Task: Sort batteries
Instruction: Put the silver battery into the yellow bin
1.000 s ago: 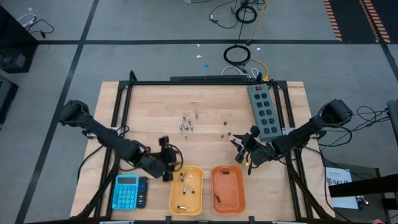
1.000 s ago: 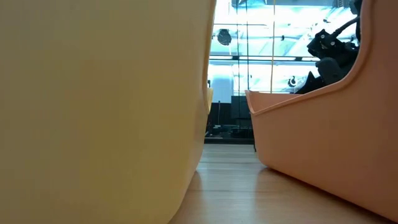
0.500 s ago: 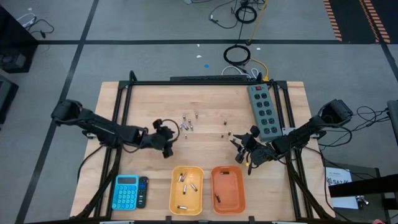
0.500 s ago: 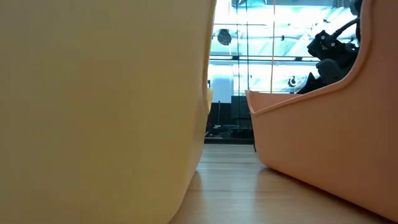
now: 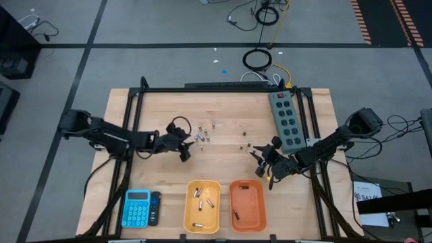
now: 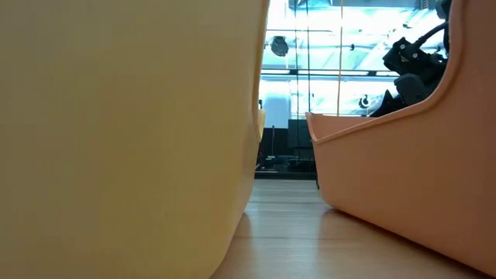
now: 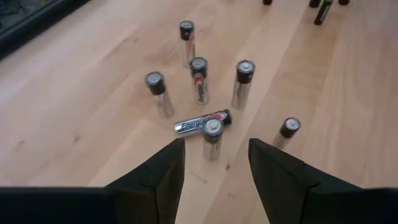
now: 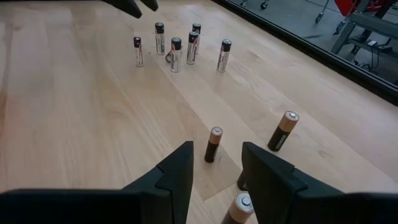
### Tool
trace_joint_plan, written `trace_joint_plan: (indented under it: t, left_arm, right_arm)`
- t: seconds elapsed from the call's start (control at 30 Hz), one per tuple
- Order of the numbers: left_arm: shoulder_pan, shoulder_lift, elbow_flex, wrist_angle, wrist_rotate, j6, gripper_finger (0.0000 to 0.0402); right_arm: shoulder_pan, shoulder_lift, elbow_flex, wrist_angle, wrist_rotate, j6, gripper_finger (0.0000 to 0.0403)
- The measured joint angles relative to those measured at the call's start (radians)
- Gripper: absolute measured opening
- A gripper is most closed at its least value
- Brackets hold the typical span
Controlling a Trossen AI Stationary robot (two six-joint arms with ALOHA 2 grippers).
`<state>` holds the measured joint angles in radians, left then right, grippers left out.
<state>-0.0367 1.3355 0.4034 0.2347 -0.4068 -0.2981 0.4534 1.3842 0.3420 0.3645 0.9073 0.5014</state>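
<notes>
The left pincer (image 7: 211,165) and right pincer (image 8: 217,171) stood apart, empty. The batteries (image 7: 199,87) looked small, hard, slippery; pinch one mid-body.

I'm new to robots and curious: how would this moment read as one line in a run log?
left gripper: open, empty, facing silver batteries | right gripper: open, empty, by dark batteries | yellow tray: several batteries
</notes>
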Motion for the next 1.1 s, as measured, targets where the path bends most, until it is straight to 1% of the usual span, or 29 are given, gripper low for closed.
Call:
trace_joint_plan:
  t: [0.1,0.2,0.3,0.53,0.67,0.8,0.87,0.9,0.93,1.0,1.03,1.1]
  left_arm:
    - [0.016,0.039,0.000,0.036,0.036,0.000,0.0187]
    - [0.026,0.083,0.000,0.059,0.036,0.000,0.0187]
    - [0.030,0.123,0.000,0.116,0.037,0.003,0.0187]
    - [0.053,0.199,0.000,0.189,0.032,0.021,0.0187]
    - [0.068,0.245,0.000,0.272,0.032,0.035,0.0187]
    - [0.079,0.276,0.000,0.308,0.022,0.045,0.0184]
    - [0.083,0.281,0.000,0.308,0.019,0.051,0.0164]
    - [0.083,0.281,0.000,0.304,0.018,0.054,0.0146]
    - [0.083,0.281,0.000,0.301,0.017,0.066,0.0122]
    - [0.082,0.281,0.000,0.298,0.018,0.084,0.0059]
    - [0.078,0.280,0.000,0.298,0.018,0.093,0.0047]
    - [0.070,0.270,0.000,0.289,0.018,0.102,0.0048]
  right_arm:
    - [0.000,0.000,0.000,0.008,0.000,-0.008,0.0128]
    - [0.000,0.000,0.000,0.010,0.000,-0.013,0.0128]
    - [0.000,0.000,0.000,0.012,0.000,-0.014,0.0128]
    - [0.000,0.000,0.000,0.012,0.000,-0.016,0.0128]
    - [0.000,0.000,0.000,0.012,0.000,-0.016,0.0128]
    - [0.000,0.000,0.000,0.012,0.000,-0.016,0.0128]
    - [0.000,0.000,0.000,0.011,0.000,-0.016,0.0128]
    - [0.000,0.000,0.000,0.010,0.000,-0.016,0.0128]
    - [0.000,0.000,0.000,0.008,0.000,-0.016,0.0128]
    - [0.000,0.000,0.000,0.008,0.000,-0.016,0.0128]
    - [0.000,0.000,0.000,0.008,0.000,-0.015,0.0128]
    - [0.000,0.000,0.000,0.004,-0.008,-0.003,0.0128]
